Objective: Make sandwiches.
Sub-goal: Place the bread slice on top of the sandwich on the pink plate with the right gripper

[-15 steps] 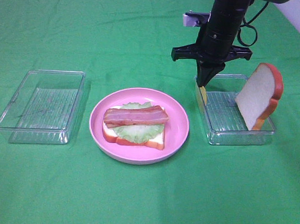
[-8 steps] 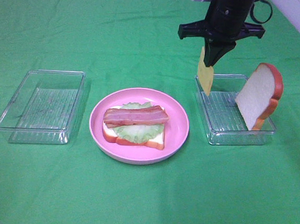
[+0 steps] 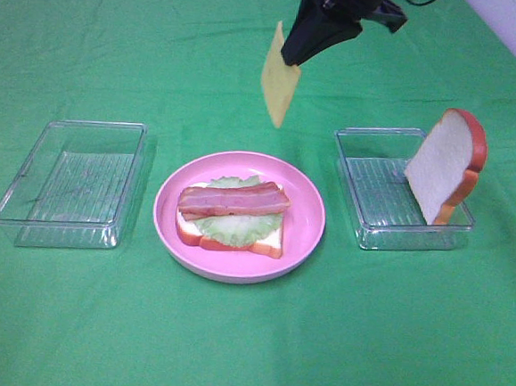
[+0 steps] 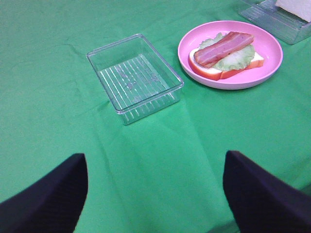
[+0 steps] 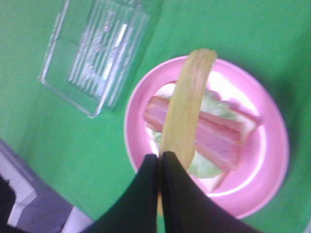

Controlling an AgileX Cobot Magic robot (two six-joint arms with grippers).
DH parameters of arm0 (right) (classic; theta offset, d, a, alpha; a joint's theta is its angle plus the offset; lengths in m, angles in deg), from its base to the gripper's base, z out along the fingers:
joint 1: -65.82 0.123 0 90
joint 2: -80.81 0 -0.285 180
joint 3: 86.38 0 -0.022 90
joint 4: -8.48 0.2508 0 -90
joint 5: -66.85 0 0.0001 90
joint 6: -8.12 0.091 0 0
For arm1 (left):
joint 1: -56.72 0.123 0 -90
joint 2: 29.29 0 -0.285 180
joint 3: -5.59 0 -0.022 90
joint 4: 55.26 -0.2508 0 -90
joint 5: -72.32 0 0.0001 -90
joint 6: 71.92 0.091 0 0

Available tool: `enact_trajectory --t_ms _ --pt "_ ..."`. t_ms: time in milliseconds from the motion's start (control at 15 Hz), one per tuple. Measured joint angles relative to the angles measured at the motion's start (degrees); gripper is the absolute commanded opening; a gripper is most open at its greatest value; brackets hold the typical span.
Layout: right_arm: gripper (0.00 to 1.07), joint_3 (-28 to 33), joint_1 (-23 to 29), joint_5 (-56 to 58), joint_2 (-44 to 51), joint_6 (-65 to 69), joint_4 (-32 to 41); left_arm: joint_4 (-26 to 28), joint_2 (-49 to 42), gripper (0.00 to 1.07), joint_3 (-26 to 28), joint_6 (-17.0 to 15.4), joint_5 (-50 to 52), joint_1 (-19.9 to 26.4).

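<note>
My right gripper [image 3: 297, 55] is shut on a thin yellow cheese slice [image 3: 277, 76], which hangs high above the far side of the pink plate [image 3: 304, 237]. On the plate a bread slice [image 3: 268, 240] carries a green lettuce leaf [image 3: 233, 227] and bacon strips [image 3: 233, 200]. The right wrist view shows the cheese [image 5: 187, 104] pinched between my fingers [image 5: 146, 194], over the bacon [image 5: 221, 138]. A second bread slice [image 3: 445, 163] leans upright in the right clear tray [image 3: 371, 229]. My left gripper [image 4: 155, 189] is open, high over bare cloth, away from the plate [image 4: 269, 65].
An empty clear plastic tray [image 3: 71, 183] stands left of the plate; it also shows in the left wrist view [image 4: 133, 77]. Green cloth covers the whole table [image 3: 246, 344].
My right gripper has lifted the cheese slice out of the right tray and carried it up and to the left, toward the plate. The left arm has not moved.
</note>
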Motion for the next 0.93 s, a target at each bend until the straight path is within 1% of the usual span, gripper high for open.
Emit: enact_trajectory --t_ms 133,267,400,533,667,733,867,933 --pt "0.00 5.50 1.78 0.17 0.00 -4.76 7.56 0.00 0.00 0.74 0.00 0.00 0.00 0.00" --pt "0.00 11.17 3.44 0.57 -0.17 -9.11 13.12 0.06 0.00 0.74 0.00 0.00 0.00 0.00" --pt "0.00 13.98 4.58 0.63 -0.80 -11.17 15.36 0.06 0.00 0.74 0.00 0.00 0.00 0.00" --pt "0.00 15.30 5.39 -0.06 -3.09 -12.43 17.93 0.06 0.00 0.74 0.00 0.00 0.00 0.00" --pt "0.00 15.30 5.44 -3.27 -5.10 -12.83 17.88 0.06 0.00 0.74 0.00 0.00 0.00 0.00" --pt "0.00 15.30 5.44 -5.04 -5.61 -12.32 16.50 0.06 0.00 0.74 0.00 0.00 0.00 0.00" --pt "0.00 15.30 5.44 -7.33 -6.36 -9.40 11.40 0.06 0.00 0.74 0.00 0.00 0.00 0.00" --pt "0.00 15.30 5.44 -9.22 -6.88 -5.39 4.30 0.06 0.00 0.74 0.00 0.00 0.00 0.00"
